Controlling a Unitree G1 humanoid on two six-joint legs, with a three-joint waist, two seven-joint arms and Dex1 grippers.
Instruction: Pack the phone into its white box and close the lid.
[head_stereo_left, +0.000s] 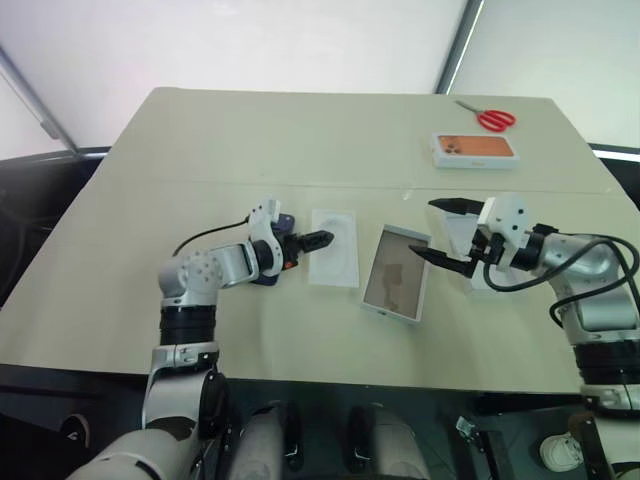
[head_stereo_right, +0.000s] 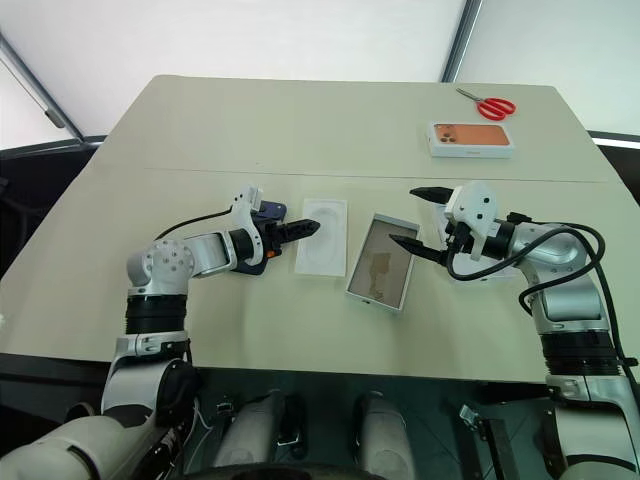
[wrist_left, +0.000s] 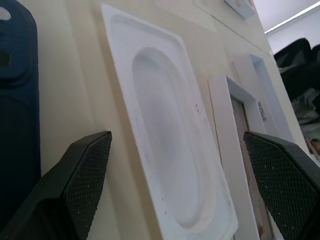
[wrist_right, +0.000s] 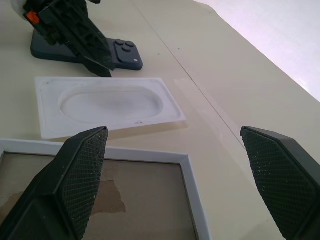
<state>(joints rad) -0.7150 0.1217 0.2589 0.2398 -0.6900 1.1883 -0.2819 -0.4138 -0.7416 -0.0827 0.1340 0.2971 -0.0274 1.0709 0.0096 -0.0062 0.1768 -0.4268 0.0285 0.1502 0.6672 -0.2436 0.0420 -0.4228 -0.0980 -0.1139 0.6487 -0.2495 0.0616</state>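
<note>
On the beige table (head_stereo_left: 250, 130), the white box (head_stereo_left: 397, 273) lies at centre, a flat insert (head_stereo_left: 333, 247) to its left. The phone (wrist_right: 85, 52) lies left of that, under the left hand (head_stereo_left: 318, 240). Both hands gape wide, empty; the right hand (head_stereo_left: 445, 232) hovers by the box. Scissors (head_stereo_left: 487, 116) and an orange-pictured box (head_stereo_left: 474, 150) sit far right.

Bright, even, diffuse light from pale backdrop beyond the table (head_stereo_left: 200, 130); shadows soft, faint. No glare. Head views sharp w/ slight edge bowing. Wrist views: near fingertips (wrist_left: 75, 185) slightly soft.
</note>
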